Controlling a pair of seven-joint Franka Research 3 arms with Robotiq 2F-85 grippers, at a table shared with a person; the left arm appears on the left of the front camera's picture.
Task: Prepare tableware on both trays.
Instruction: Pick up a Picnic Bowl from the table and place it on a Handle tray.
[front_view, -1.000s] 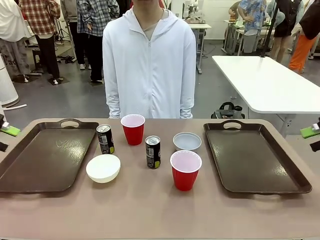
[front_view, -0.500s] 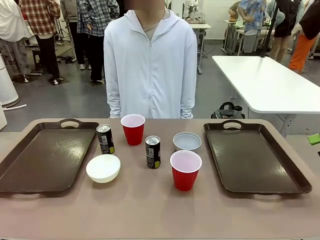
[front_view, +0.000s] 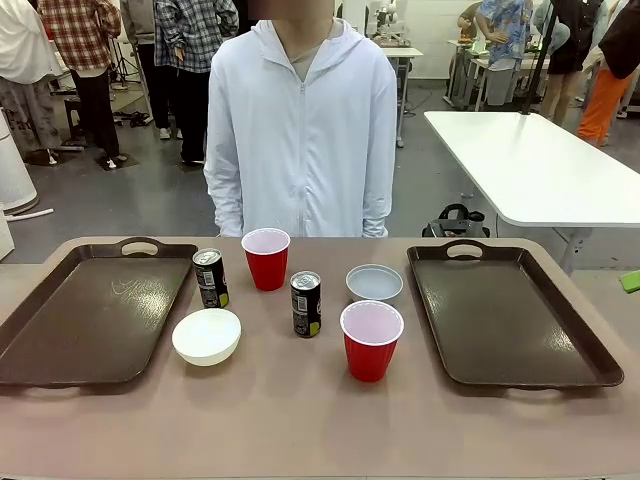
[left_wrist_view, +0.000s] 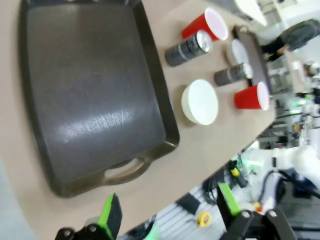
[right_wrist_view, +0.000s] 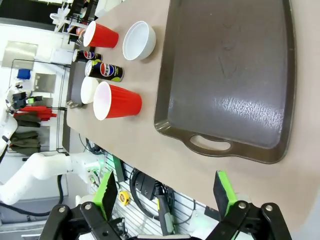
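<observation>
Two dark brown trays (front_view: 90, 320) (front_view: 510, 320) lie bare at the table's left and right. Between them stand two red cups (front_view: 267, 258) (front_view: 371, 340), two dark cans (front_view: 210, 278) (front_view: 306, 304), a cream-white bowl (front_view: 207, 336) and a grey-blue bowl (front_view: 374, 282). My left gripper (left_wrist_view: 169, 207) hangs open off the near end of the left tray (left_wrist_view: 90, 100), with nothing between its pads. My right gripper (right_wrist_view: 166, 194) is open too, off the near handle of the right tray (right_wrist_view: 235, 75), with the near red cup (right_wrist_view: 117, 101) to one side.
A person in a white hooded jacket (front_view: 300, 130) stands at the far edge, behind the cups, with hands out of sight. A white table (front_view: 540, 170) stands behind on the right. Bare tabletop runs along the near edge (front_view: 320, 430).
Both grippers' tips, seen at the front view's left and right edges a second ago, have drawn back outward, leaving a green sliver at the right edge. The tableware has not moved.
</observation>
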